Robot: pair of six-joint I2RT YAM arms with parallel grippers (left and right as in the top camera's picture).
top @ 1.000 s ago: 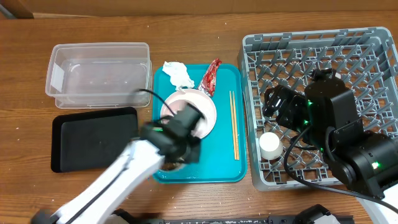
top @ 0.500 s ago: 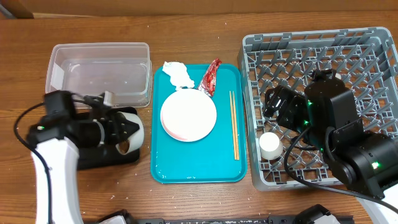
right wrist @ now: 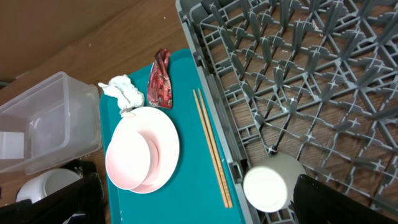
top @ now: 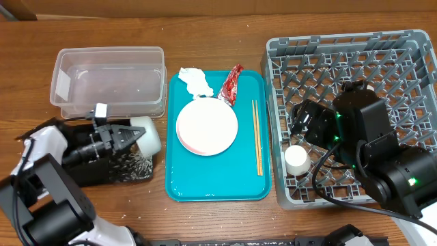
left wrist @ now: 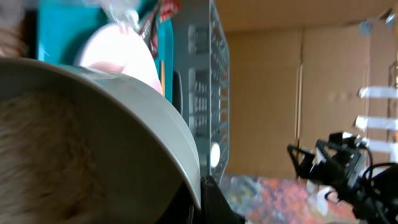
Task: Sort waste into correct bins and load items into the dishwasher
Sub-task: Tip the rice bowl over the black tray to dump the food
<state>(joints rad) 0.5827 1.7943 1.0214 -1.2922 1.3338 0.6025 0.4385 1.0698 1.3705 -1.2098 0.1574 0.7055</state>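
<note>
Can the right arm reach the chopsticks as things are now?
Probably yes: the chopsticks lie uncovered at the rack-side edge of the teal tray, the right gripper is empty above the rack, and the left gripper is far away.

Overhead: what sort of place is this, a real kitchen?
Probably a lab bench staged for dish clearing, not a kitchen: a wooden table, a loose grey dish rack standing in for a dishwasher, and cardboard walls in the left wrist view.

A teal tray (top: 213, 182) sits on the wooden table (top: 205, 33).
</note>
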